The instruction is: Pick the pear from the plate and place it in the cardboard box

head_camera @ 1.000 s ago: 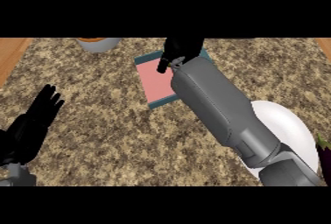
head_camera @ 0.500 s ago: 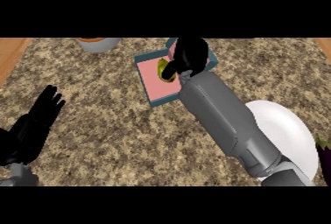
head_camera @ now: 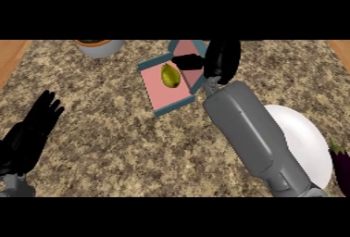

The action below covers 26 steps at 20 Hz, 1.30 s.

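A yellow-green pear [head_camera: 170, 75] lies inside the cardboard box [head_camera: 169, 95], which has a pink floor and teal edges and stands at the counter's far middle. Just right of the pear my right hand [head_camera: 217, 59] hovers with its fingers straight and nothing in them; its thumb reaches over the box's right side. The white plate [head_camera: 298, 137] sits bare at the right, half hidden under my right forearm. My left hand [head_camera: 31, 132] rests open at the lower left, fingers up.
A grey pot with an orange rim [head_camera: 100, 46] stands at the counter's far left. A dark purple eggplant [head_camera: 340, 159] lies at the right edge beside the plate. Wooden flooring shows past the counter at both upper corners.
The right hand has let go of the pear, which now lies uncovered in the box. That hand has shifted to the right and opened. The left hand has not moved.
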Each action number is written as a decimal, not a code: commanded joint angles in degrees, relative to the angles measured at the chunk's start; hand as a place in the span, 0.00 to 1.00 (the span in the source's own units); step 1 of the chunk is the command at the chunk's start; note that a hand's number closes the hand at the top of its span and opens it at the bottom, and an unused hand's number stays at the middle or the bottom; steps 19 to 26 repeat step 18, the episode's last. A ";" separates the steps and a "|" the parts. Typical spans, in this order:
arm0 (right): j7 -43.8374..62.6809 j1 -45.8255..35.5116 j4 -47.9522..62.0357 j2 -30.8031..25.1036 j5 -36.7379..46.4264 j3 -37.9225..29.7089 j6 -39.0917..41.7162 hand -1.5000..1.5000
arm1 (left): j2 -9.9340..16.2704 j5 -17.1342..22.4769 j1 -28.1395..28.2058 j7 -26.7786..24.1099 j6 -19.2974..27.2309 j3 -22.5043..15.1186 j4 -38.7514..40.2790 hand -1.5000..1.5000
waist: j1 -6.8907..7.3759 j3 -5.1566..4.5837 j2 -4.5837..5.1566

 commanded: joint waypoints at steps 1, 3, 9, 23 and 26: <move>0.43 6.66 -11.11 -3.86 -1.78 -2.41 0.13 0.00 | -0.29 -0.62 0.78 -1.64 -0.12 0.13 0.40 0.50 | -0.44 -0.02 -0.02; 0.99 13.72 -18.97 -3.66 -2.59 -1.38 0.15 0.00 | 0.55 -0.24 0.25 1.97 0.37 0.11 -1.49 0.50 | -0.80 0.01 -0.18; 0.46 23.06 -36.77 -10.91 -7.40 -3.58 8.93 0.00 | -0.39 -1.36 -0.66 1.14 1.24 -0.30 -0.71 0.50 | -0.27 -0.03 0.06; -9.51 32.38 -41.60 -14.58 -15.69 -10.68 14.56 0.00 | 0.18 -0.21 -0.53 3.46 0.03 0.03 -4.00 0.50 | 0.47 -0.02 0.27; -9.51 32.38 -41.60 -14.58 -15.69 -10.68 14.56 0.00 | 0.18 -0.21 -0.53 3.46 0.03 0.03 -4.00 0.50 | 0.47 -0.02 0.27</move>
